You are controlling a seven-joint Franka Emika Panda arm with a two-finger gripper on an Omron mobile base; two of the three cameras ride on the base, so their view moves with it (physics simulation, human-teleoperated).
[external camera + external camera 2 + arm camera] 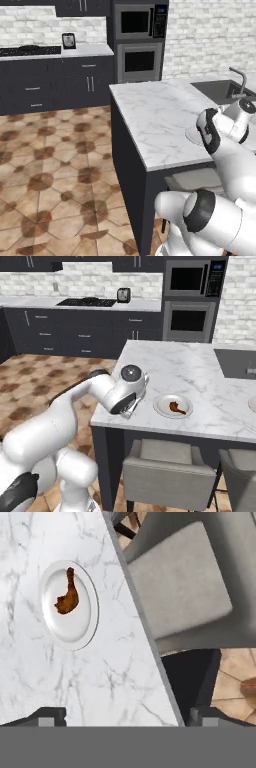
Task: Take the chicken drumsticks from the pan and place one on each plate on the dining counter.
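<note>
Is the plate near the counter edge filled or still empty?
Filled: one chicken drumstick lies on the plate, apart from the open gripper.

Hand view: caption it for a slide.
One drumstick lies on a plate near the dining counter edge, above a grey stool.

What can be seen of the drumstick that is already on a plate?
The chicken drumstick is a small, glossy orange-brown piece, thick at one end and narrowing to a thin bone end. It lies flat inside the plate, a round, shallow, pale dish with a raised rim, roughly at its middle and touching only the dish. The plate sits on the dining counter near the edge that faces the grey stools. The tool hangs above the counter edge, its tips spread wide and holding nothing.
</note>
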